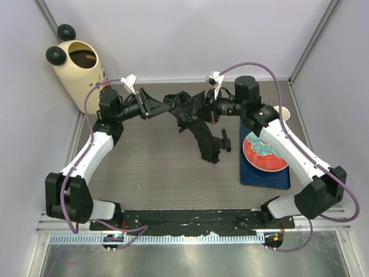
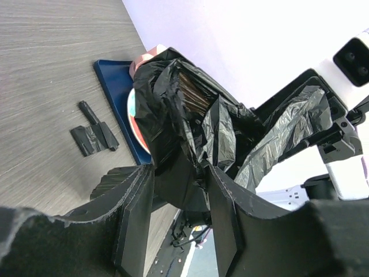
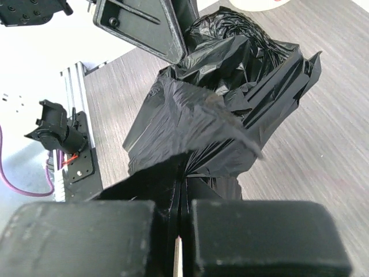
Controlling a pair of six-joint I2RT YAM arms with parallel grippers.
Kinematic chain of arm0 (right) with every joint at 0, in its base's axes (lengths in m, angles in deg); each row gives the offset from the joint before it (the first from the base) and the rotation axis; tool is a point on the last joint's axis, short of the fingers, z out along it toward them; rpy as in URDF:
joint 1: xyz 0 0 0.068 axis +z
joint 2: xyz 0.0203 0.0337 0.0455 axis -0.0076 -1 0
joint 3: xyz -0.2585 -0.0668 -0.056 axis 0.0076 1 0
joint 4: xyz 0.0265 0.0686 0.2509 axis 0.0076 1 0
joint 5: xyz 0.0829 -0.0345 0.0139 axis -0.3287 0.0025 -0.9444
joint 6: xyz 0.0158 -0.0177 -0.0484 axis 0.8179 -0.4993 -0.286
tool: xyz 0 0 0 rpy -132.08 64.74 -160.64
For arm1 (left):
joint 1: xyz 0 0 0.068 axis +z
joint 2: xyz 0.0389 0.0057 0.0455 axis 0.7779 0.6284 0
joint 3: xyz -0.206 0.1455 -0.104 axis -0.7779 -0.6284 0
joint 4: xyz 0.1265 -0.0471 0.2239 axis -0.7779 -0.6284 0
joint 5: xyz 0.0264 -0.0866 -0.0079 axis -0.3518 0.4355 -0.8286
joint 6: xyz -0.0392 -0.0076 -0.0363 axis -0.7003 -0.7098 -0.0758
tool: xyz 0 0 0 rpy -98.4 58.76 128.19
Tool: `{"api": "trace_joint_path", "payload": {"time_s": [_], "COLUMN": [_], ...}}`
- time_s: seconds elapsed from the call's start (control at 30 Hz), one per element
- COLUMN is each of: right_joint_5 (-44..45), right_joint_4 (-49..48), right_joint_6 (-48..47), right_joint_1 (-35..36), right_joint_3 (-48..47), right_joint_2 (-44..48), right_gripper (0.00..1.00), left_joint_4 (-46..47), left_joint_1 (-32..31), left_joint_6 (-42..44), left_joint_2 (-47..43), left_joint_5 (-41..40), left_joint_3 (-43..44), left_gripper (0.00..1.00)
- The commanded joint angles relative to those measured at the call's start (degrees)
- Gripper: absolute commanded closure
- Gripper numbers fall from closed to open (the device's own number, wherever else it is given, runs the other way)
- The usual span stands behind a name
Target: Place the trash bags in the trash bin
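The trash bag (image 1: 188, 111) stretches crosswise, tail pointing nearward.

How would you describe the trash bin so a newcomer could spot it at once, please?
Look to the far left corner of the grey table, behind the left arm. There stands the trash bin, a tall cream cylinder with a brown inside. Its two black ball ears set it apart from the small white cup at far right.
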Motion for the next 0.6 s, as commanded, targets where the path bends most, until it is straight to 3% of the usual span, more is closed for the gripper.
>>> {"api": "trace_joint_path", "payload": {"time_s": [0.0, 0.17, 0.27, 0.43, 0.47, 0.57], "right_joint_5": [0.22, -1.10, -1.98, -2.24, -2.24, -1.89], "right_joint_4": [-6.01, -6.19, -6.63, -6.71, -6.98, -7.42], "right_joint_6": [-4.23, -8.72, -9.51, -10.74, -10.83, -10.75], "right_joint_1": [0.38, 0.37, 0.46, 0.55, 0.55, 0.64], "right_joint_3": [0.39, 0.21, 0.65, 1.09, 1.18, 1.36], "right_joint_2": [3.91, 4.18, 4.53, 5.05, 5.14, 5.41], "right_gripper": [0.99, 0.99, 0.99, 0.99, 0.99, 0.99], "left_joint_4": [10.05, 21.22, 23.17, 25.11, 24.68, 24.06], "left_joint_1": [-0.26, -0.35, -0.44, -1.14, -1.14, -1.06], "left_joint_6": [-4.47, -9.83, -10.80, -11.25, -11.25, -10.99], "left_joint_2": [0.92, 2.50, 2.77, 2.51, 2.51, 2.59], "left_joint_5": [1.59, 5.19, 6.07, 6.34, 6.08, 6.08], "left_joint_3": [1.99, 1.72, 1.99, 1.90, 1.90, 1.72], "left_gripper": [0.56, 0.60, 0.61, 0.50, 0.51, 0.71]}}
